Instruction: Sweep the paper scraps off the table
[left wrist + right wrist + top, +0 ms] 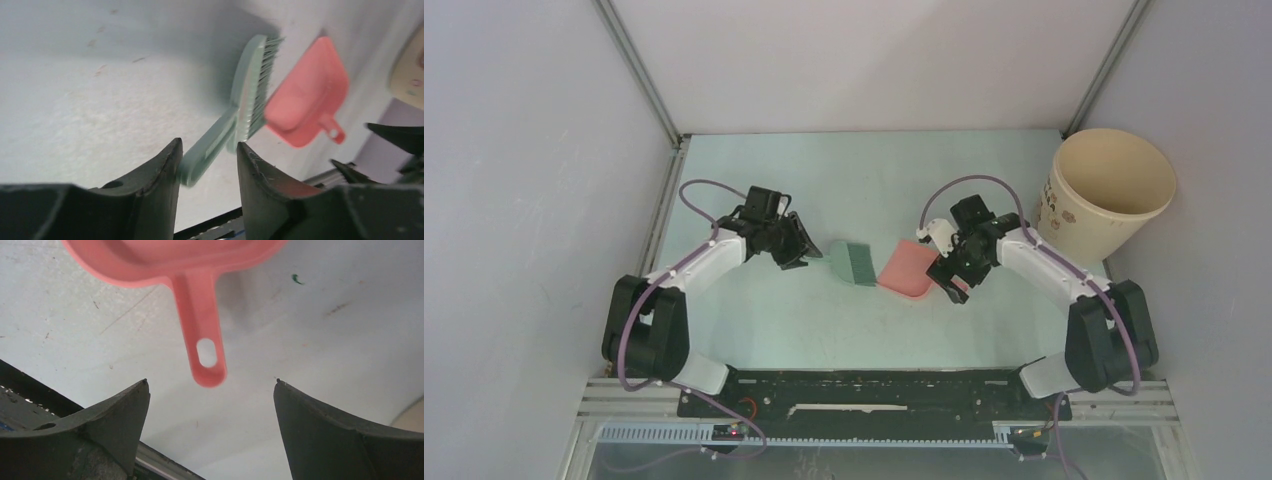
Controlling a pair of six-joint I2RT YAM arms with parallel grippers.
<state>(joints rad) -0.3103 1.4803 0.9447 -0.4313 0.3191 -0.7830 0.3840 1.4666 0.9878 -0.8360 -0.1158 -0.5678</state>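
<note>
The tabletop (754,330) looks nearly swept, with dustpan (909,268) and brush (854,263) lying mid-frame, left hand (804,253) part-open and loose around the brush handle, right hand (949,280) wide open and empty, and one green paper scrap (297,278), upper right in the right wrist view, yet to sweep.

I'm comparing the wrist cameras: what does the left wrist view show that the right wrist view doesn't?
Only left wrist: the teal brush, its handle between the left gripper's parted fingers, and a beige cup's edge. Only right wrist: a tiny green speck on the table. Both: the pink dustpan and the pale table.
</note>
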